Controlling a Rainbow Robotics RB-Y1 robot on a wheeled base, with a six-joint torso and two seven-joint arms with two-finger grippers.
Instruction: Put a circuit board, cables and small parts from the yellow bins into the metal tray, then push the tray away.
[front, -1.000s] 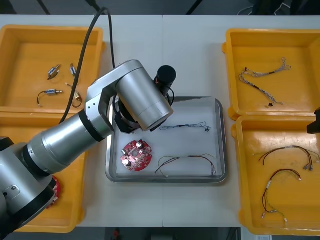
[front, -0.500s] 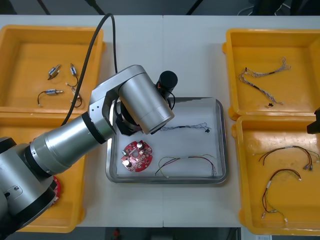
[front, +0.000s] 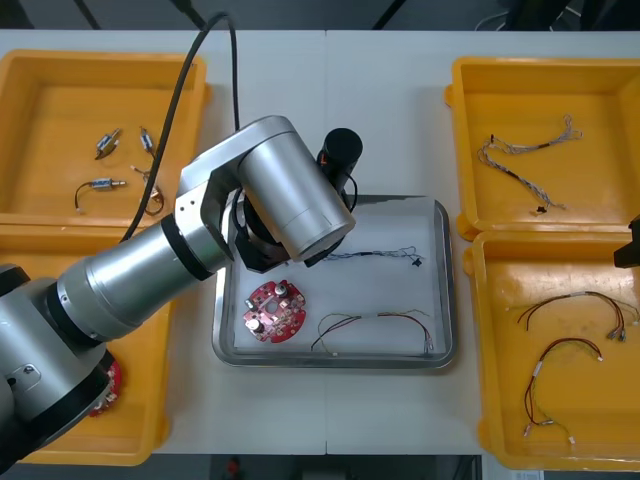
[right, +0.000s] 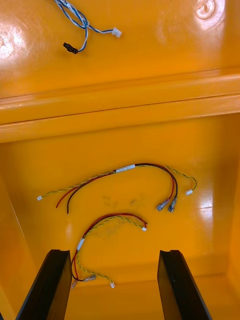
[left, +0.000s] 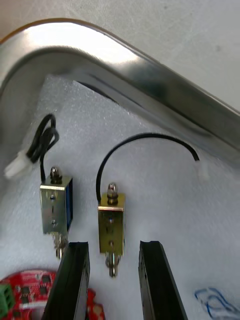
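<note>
Left gripper (left: 114, 245): fingers (left: 75, 280) released, straddling a small metal part (left: 111, 227) lying in the metal tray (left: 150, 85), far left corner. Right gripper (right: 115, 255): fingers spread above the near right yellow bin (right: 210, 150), over its cables (right: 125, 170).

Bright, even overhead light on bench (front: 385, 90); shadows faint. Strong glare along tray (left: 75, 47) rim; white highlights on bin (right: 165, 45) floor.

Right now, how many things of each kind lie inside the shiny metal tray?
Round red circuit board: 1
Twisted blue and white cable: 1
Red and yellow cable: 1
Small metal parts, by the left gripper: 2
Total: 5
</note>
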